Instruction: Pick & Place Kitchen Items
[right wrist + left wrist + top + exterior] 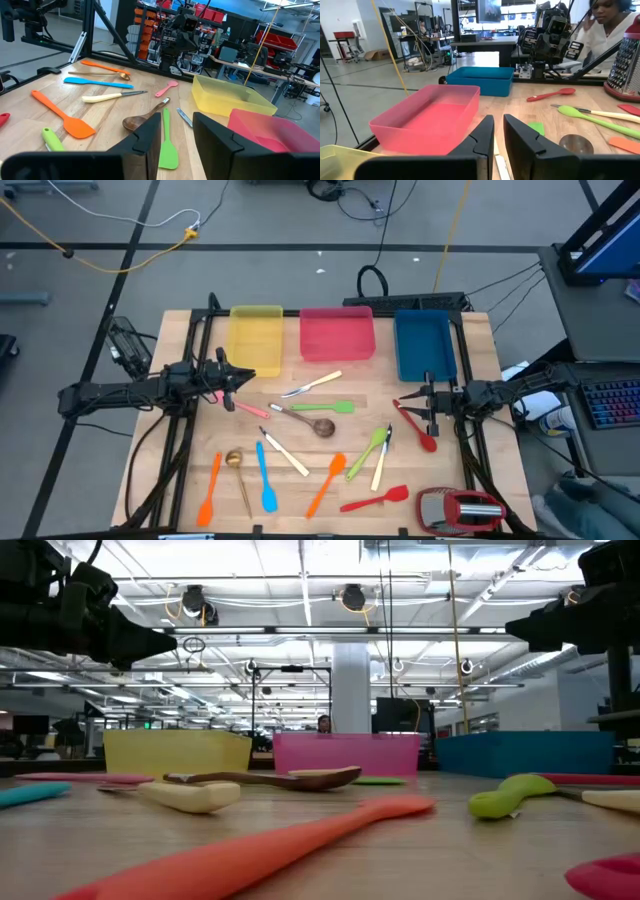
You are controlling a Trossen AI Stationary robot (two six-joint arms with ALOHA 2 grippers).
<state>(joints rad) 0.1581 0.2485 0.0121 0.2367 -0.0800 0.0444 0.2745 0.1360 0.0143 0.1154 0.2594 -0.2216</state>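
Orange spatula (pixel 250 855) fills low view's foreground; pink spoon (pixel 240 408) lies diagonally just right of left gripper (pixel 232 380), fingers slightly apart, empty; right gripper (pixel 422 408) likewise, w/ red spoon (pixel 414 426) under it.

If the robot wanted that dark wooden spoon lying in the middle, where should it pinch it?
Probably the thin handle of the dark wooden spoon, pinched across its width from straight above. It lies flat, and the round bowl is too broad. The nearby green spatula leaves some room.
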